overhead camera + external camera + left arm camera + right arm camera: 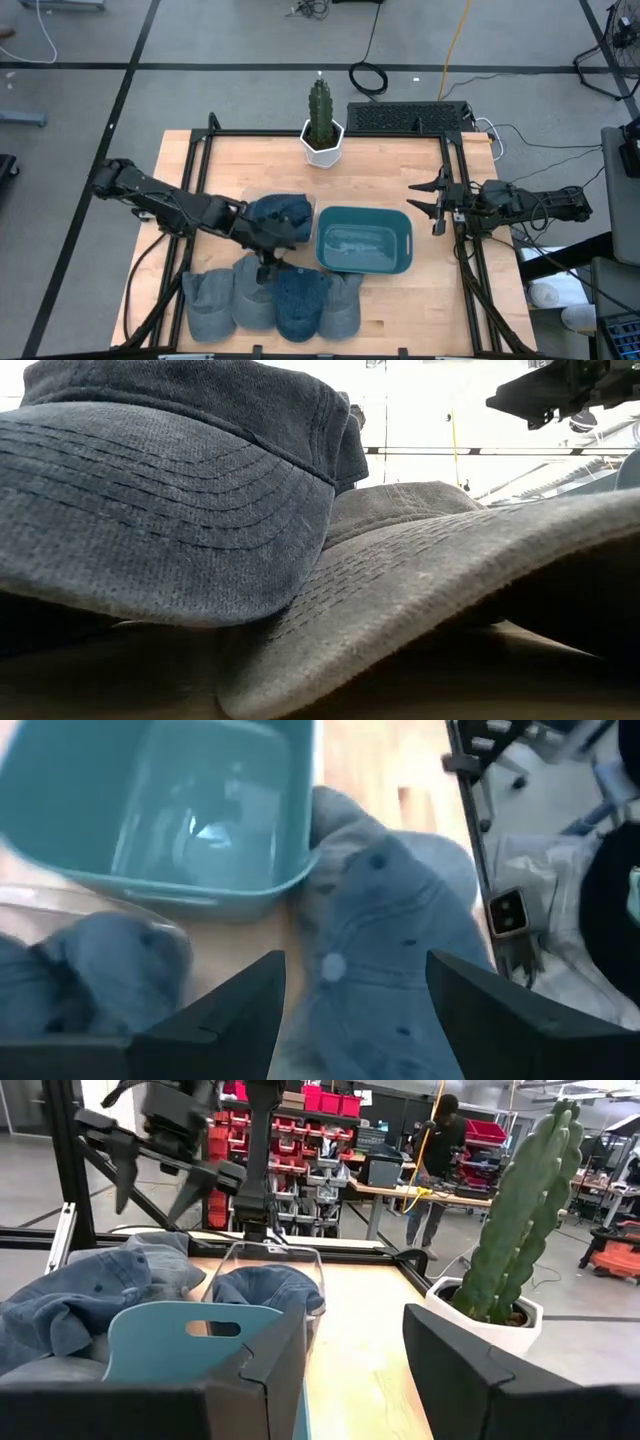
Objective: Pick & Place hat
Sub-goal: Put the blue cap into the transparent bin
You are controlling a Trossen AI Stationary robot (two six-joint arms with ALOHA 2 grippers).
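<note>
Several overlapping hats (270, 300) beneath the left end effector (267, 268), its fingers apart and empty, risk a double grab.

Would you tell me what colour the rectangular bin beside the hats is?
The bin is teal; the high view shows it best.

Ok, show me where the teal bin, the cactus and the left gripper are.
teal bin (404, 222): high view, on its right rim.
cactus (320, 108): high view, on the green stem above the white pot.
left gripper (268, 272): high view, between its fingertips, over the hats.
</note>
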